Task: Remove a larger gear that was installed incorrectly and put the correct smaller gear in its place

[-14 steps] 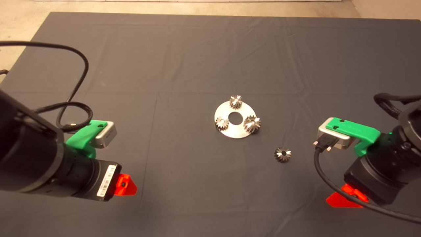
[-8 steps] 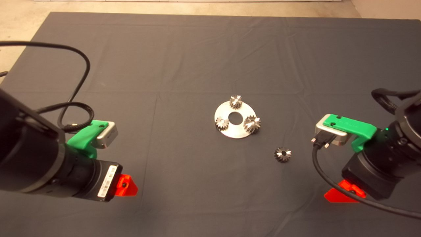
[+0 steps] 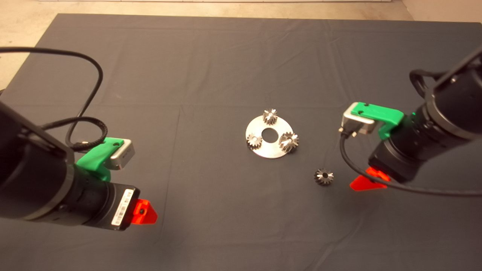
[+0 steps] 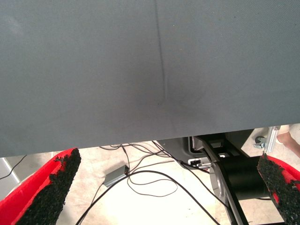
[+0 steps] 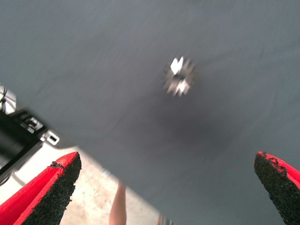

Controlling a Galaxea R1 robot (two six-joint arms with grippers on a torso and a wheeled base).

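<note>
Three gears sit on a round silver plate (image 3: 263, 150) in the middle of the dark mat (image 3: 226, 67) on the desk, seen from above. The larger gear (image 3: 289, 141), shiny with slanted teeth, is on the plate's right side. One small silver gear (image 3: 270, 116) is on the far side of the plate and another small silver gear (image 3: 254, 141) is on its left side. The smaller gear (image 3: 323, 176), with a dark face and a hole in the middle, lies on the mat by itself, to the right of the plate and nearer. The right gripper (image 3: 363, 183) hangs over the mat just to the right of the smaller gear, not touching it. The left gripper (image 3: 145, 212) waits at the near left, well apart from the plate.

From the left wrist, the left gripper (image 4: 159, 192) is spread wide and holds nothing. Past its fingers (image 4: 51, 192) are bare mat, then the floor with black cables (image 4: 140, 178).

From the right wrist, the right gripper (image 5: 164, 187) is spread wide with nothing in it. The smaller gear (image 5: 179, 76) shows blurred on the mat, ahead of the fingers (image 5: 47, 192) and apart from them. A person's leg (image 5: 118, 206) shows on the floor past the mat's edge.
</note>
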